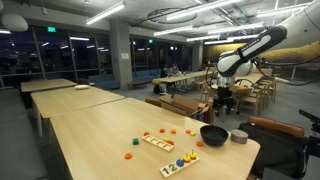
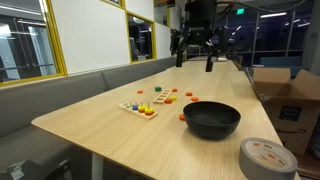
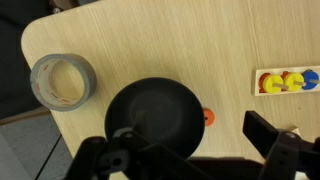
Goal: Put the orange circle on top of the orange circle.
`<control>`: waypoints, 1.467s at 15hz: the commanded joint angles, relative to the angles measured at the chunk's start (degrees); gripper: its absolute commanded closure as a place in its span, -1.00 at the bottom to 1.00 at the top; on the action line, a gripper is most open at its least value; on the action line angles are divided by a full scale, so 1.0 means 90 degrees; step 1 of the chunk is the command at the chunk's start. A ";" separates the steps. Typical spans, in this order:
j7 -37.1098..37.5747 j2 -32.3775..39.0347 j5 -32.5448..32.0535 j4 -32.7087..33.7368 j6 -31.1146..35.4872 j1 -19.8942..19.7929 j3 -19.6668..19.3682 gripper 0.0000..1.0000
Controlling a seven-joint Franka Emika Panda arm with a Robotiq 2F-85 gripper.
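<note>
Well below gripper [image 2: 193,60] lies orange circle [image 3: 207,117]

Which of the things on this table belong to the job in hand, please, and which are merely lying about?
Job: hand, open; orange circle beside the black bowl; another orange circle, lying alone.
Lying about: black bowl; tape roll; wooden boards with coloured pieces.

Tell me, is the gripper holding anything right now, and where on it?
Nothing is held; the gripper hangs open above the black bowl.
</note>
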 commanded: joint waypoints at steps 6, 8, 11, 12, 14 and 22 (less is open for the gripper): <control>-0.0010 -0.0013 0.0012 0.0084 -0.0011 -0.0066 0.0063 -1.00; -0.0010 -0.0013 0.0012 0.0084 -0.0011 -0.0066 0.0063 -1.00; 0.0035 -0.0009 0.0038 0.0102 -0.0055 -0.0063 0.0070 -1.00; 0.0074 -0.0022 0.0030 0.0112 -0.0079 -0.0053 0.0090 -1.00; 0.0228 -0.0067 0.0003 0.0171 -0.0147 -0.0018 0.0168 -1.00; 0.1074 -0.0334 -0.0234 0.0815 -0.0291 0.0337 0.0957 -1.00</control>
